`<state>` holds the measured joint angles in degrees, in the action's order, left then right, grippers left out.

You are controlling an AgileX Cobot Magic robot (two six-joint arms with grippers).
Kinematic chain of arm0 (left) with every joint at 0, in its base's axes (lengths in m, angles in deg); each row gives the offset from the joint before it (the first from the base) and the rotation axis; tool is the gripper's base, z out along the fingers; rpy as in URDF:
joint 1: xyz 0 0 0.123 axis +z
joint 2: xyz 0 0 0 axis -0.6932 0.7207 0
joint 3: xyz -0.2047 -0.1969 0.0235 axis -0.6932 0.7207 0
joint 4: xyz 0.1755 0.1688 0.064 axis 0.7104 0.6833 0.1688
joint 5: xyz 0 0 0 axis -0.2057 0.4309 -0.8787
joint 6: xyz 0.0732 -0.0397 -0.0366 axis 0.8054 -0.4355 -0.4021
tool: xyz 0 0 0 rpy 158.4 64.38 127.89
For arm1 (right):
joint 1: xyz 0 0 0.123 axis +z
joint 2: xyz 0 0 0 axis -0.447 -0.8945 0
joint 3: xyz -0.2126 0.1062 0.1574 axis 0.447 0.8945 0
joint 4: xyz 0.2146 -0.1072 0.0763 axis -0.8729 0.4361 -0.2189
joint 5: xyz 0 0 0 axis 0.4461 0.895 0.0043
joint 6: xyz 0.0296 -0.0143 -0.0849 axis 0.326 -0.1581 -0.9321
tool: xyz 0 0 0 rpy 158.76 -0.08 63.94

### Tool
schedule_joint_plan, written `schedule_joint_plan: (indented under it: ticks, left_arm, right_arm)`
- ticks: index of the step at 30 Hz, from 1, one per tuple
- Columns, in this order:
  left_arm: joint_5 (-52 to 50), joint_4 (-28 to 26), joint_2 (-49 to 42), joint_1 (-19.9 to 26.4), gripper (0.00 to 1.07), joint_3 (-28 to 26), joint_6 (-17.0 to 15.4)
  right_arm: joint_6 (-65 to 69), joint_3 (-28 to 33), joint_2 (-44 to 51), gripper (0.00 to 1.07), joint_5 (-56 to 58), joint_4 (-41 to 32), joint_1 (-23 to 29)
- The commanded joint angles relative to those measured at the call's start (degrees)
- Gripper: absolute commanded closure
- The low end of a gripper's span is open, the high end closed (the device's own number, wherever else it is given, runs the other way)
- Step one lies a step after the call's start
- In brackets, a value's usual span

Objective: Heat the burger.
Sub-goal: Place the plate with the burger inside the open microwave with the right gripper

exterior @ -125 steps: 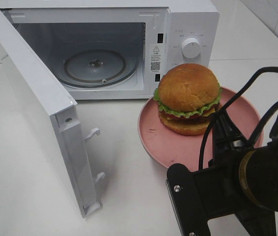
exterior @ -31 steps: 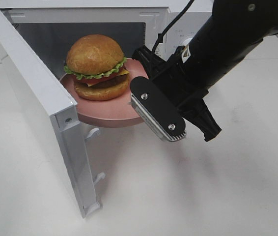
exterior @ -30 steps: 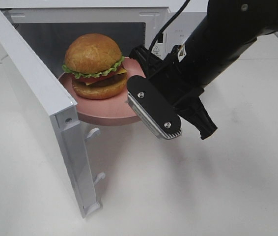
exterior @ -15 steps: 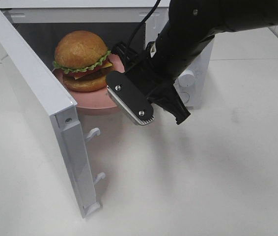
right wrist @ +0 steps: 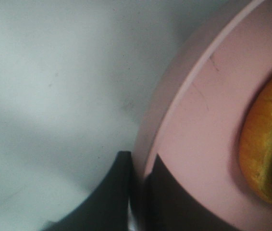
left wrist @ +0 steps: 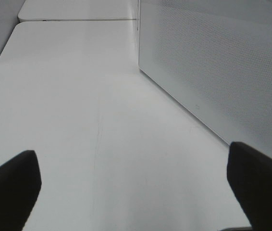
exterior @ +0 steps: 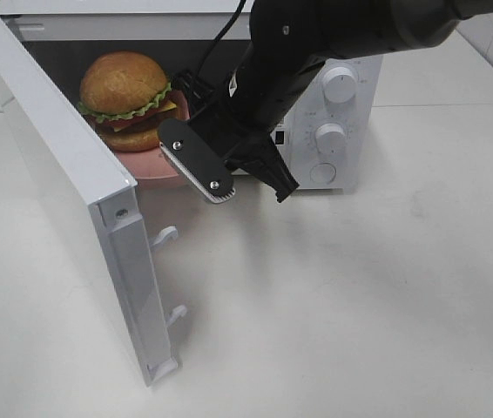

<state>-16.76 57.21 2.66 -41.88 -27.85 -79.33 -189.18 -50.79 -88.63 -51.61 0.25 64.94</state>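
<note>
From up high, the microwave [exterior: 342, 104] stands with its door [exterior: 64, 165] swung wide toward seven o'clock, so the mouth is clear for a plate to pass in level. The burger [exterior: 124, 87] sits on the pink plate [exterior: 155, 167] at about ten o'clock of the scene, right at the oven's mouth and, I'd judge, partway inside; whether the plate is set down I cannot tell. The right claw [exterior: 191, 97] slants in from two o'clock and grips the plate by its rim on the burger's three o'clock side, a hold that spares the bun and carries it flat. At the left wrist, the left claw [left wrist: 133, 187] is spread wide and empty above the bare table [left wrist: 78, 96], beside a dotted white panel [left wrist: 222, 67], likely the door, out of the way. At the right wrist, two dark fingers [right wrist: 119, 192] are pinched tight on the plate's [right wrist: 198, 125] rim, the burger [right wrist: 265, 144] well clear of them.
</note>
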Motion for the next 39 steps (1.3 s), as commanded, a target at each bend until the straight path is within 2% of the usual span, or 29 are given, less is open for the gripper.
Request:
schedule_joint_plan:
  ticks: [1,4,12,16,17,18,19,26,39]
  left_arm:
    - [0.0,-0.2,-0.9,-0.1,0.09,0.0,-0.4]
    - [0.0,-0.2,-0.9,-0.1,0.09,0.0,-0.4]
    - [0.0,0.1,-0.9,-0.1,0.09,0.0,-0.4]
    - [0.0,0.1,-0.9,-0.1,0.09,0.0,-0.4]
    - [0.0,0.1,-0.9,-0.1,0.09,0.0,-0.4]
    - [0.0,0.1,-0.9,-0.1,0.09,0.0,-0.4]
    - [0.0,0.1,-0.9,-0.1,0.09,0.0,-0.4]
    - [0.0,0.1,-0.9,-0.1,0.09,0.0,-0.4]
    - [0.0,0.1,-0.9,-0.1,0.09,0.0,-0.4]
  right_arm:
    - [2.2,-4.5,-1.9,1.07,-3.6,1.0,-0.1]
    - [2.3,-5.4,-2.7,1.07,-3.6,0.9,-0.1]
    - [4.5,-13.2,-8.6,1.07,-3.5,2.2,-0.1]
    - [7.3,-18.3,-11.7,1.07,-1.6,2.3,-0.1]
    - [8.7,-21.1,-13.3,1.07,0.2,2.3,-0.1]
    - [8.7,-21.1,-13.3,1.07,0.2,2.3,-0.1]
    - [10.0,-24.0,-15.1,1.07,1.4,2.5,-0.1]
    - [16.2,-31.3,-19.4,1.07,1.4,5.9,-0.2]
    - [17.0,-36.6,-23.8,1.07,1.4,8.1,-1.3]
